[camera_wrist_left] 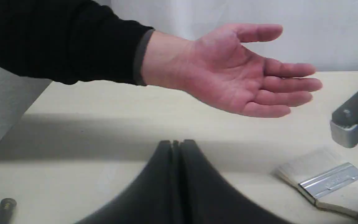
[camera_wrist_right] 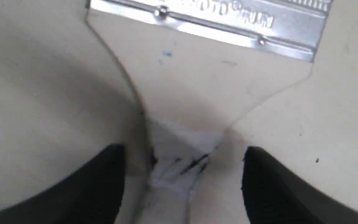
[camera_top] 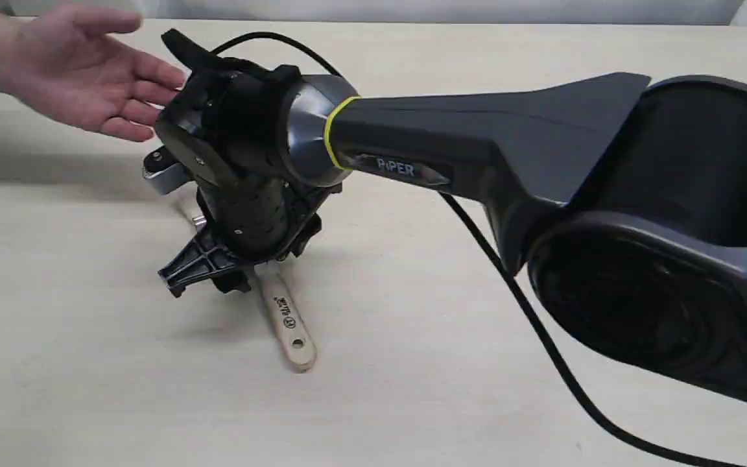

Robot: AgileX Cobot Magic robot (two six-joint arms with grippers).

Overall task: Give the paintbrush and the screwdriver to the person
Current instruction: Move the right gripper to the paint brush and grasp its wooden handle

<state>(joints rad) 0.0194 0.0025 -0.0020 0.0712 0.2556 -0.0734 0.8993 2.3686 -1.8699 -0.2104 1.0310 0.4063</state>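
Note:
The paintbrush (camera_top: 289, 324) lies flat on the table, its wooden handle pointing toward the front. My right gripper (camera_top: 218, 279) is down over it. In the right wrist view the gripper (camera_wrist_right: 183, 155) is open, its black fingers (camera_wrist_right: 98, 183) on either side of the handle's neck just below the silver ferrule (camera_wrist_right: 216, 21). The left gripper (camera_wrist_left: 176, 144) is shut with nothing in it, well above the table. The brush (camera_wrist_left: 325, 180) lies off to its side. Only a dark round end of what looks like the screwdriver (camera_wrist_left: 3, 211) shows at the edge of the left wrist view.
The person's open hand (camera_top: 82, 78), palm up, hovers above the table just beyond the right gripper, and is also in the left wrist view (camera_wrist_left: 244, 74). The right arm (camera_top: 477, 143) and its black cable (camera_top: 542, 337) stretch across the table.

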